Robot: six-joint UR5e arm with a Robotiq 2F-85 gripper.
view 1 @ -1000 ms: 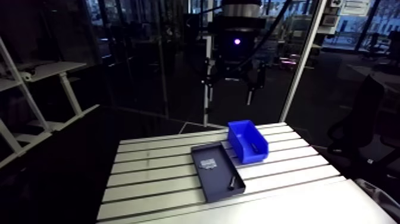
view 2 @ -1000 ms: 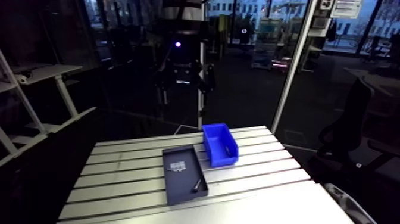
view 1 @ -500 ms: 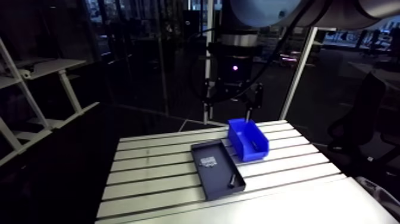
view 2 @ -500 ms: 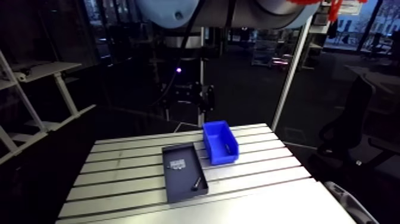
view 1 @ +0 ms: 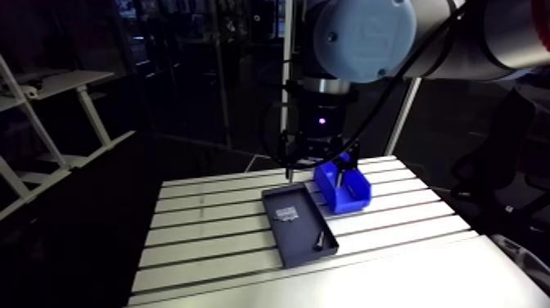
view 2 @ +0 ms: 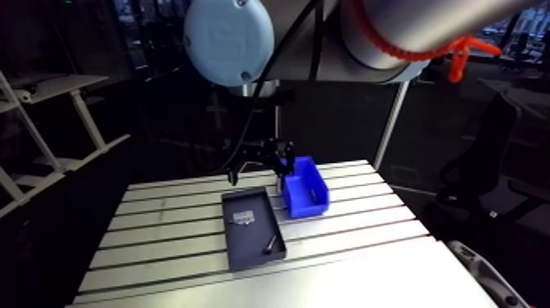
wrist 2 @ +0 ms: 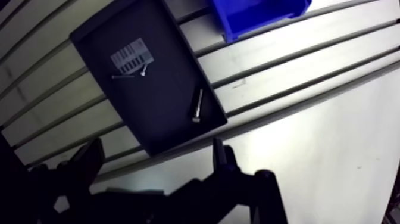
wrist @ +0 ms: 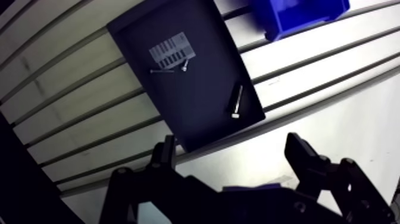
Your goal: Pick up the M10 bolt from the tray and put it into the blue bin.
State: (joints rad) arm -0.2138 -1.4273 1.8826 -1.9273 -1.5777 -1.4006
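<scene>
Slotted aluminium table (wrist: 71, 119) underneath, grooves slanting across the wrist view. Nearest of all, gripper (wrist: 231, 143): fingers spread wide, nothing held, hanging well above the surface.

Just ahead, past a strip of table, the near end of a dark flat tray (wrist: 196, 101). In that near end, close to the corner and to the long edge on the bin's side, the bolt (wrist: 237, 101). Lies flat, apart from everything else in the tray. Sits ahead of the gripper and close to the midline between the two fingers. Long axis pointing away from the gripper with only a slight lean, so roughly crosswise to the line joining the fingertips. Head seemingly at the nearer end, though too small to be sure.

Judging by that: mostly a matter of going forward and down, little or no turn of the wrist, then closing across the shank. Close to the tray's rim on one side, so worth minding room for the finger there.

Further along the tray, a pale label (wrist: 171, 50) with two small screws (wrist: 185, 65) beside it, well apart from the bolt.

Farthest, the blue bin (wrist: 297, 15), off the tray's far end on the same side as the bolt, just beside the tray in the arm view.
</scene>
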